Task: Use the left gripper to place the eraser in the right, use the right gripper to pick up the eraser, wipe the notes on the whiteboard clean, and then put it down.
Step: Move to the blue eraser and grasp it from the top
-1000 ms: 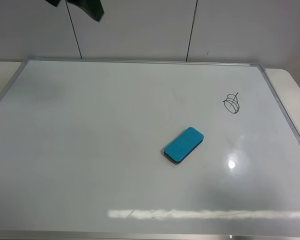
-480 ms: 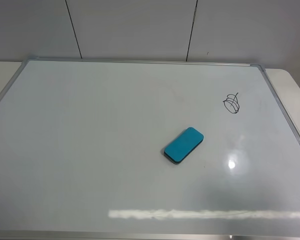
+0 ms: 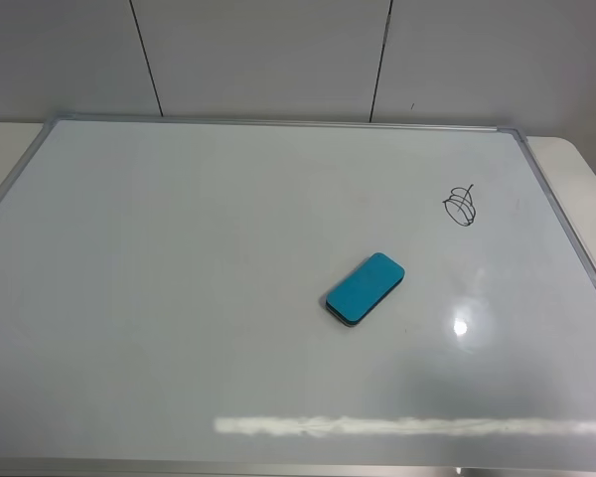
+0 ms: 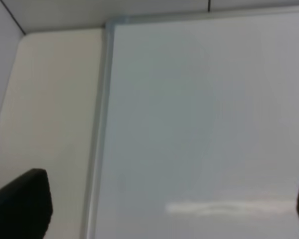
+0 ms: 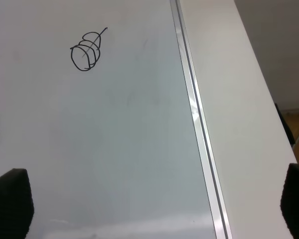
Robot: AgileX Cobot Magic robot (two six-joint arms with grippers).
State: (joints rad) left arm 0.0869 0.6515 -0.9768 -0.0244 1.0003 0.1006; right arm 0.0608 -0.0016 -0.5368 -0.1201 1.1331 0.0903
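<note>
Here, the teal eraser (image 3: 366,288) looks light and stiff, best pinched across its long sides; left hand (image 4: 162,206) and right hand (image 5: 153,201) gape empty

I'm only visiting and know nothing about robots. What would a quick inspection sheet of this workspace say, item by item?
Surface: whiteboard lying flat, glossy, with glare streaks near its front edge.
Job's things: teal eraser lying diagonally on the board, right of the middle; notes, a small black scribble, unwiped, nearer the far right corner and apart from the eraser.
Clutter: nothing seen.
Grippers: left gripper open and empty, above the board's left edge; right gripper open and empty, above the board's right edge; neither shows in the high view.
Cables: a thin one beyond the table's right edge.
Surroundings: pale table under the board; panelled wall behind.
</note>
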